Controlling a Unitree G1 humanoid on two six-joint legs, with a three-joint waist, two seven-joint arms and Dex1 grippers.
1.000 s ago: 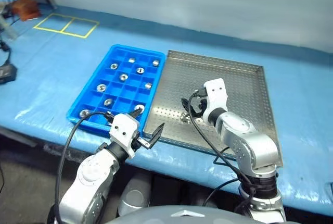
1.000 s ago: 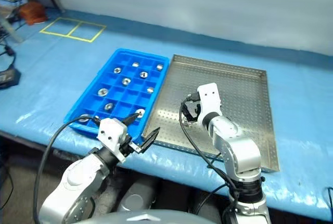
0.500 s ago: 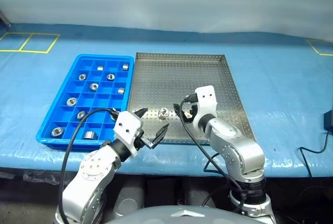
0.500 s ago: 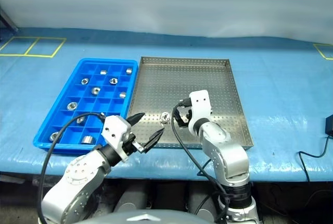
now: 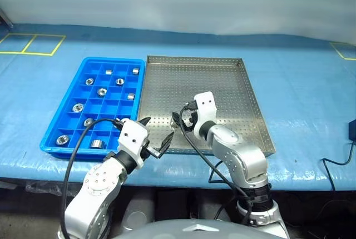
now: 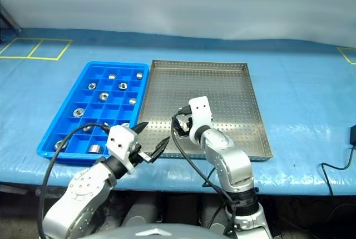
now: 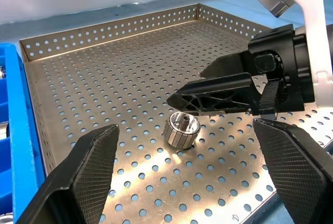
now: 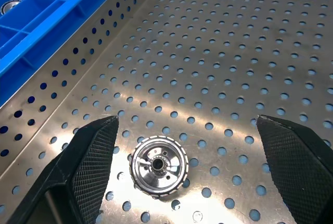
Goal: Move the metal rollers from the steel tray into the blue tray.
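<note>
While hovering over the steel tray (image 5: 222, 78), right gripper (image 8: 177, 130) spread wide above one metal roller (image 8: 158, 166); left gripper (image 5: 156, 133) likewise agape, empty. Other rollers (image 5: 102, 91) seated in blue tray (image 5: 61, 122) compartments.

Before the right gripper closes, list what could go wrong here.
1. The metal roller lies off-centre between the open right gripper fingers, nearer one; closing could knock it away.
2. It sits near the steel tray edge beside the blue tray, so it might roll against the rim.
3. The open left gripper hovers close; arms may collide.
</note>
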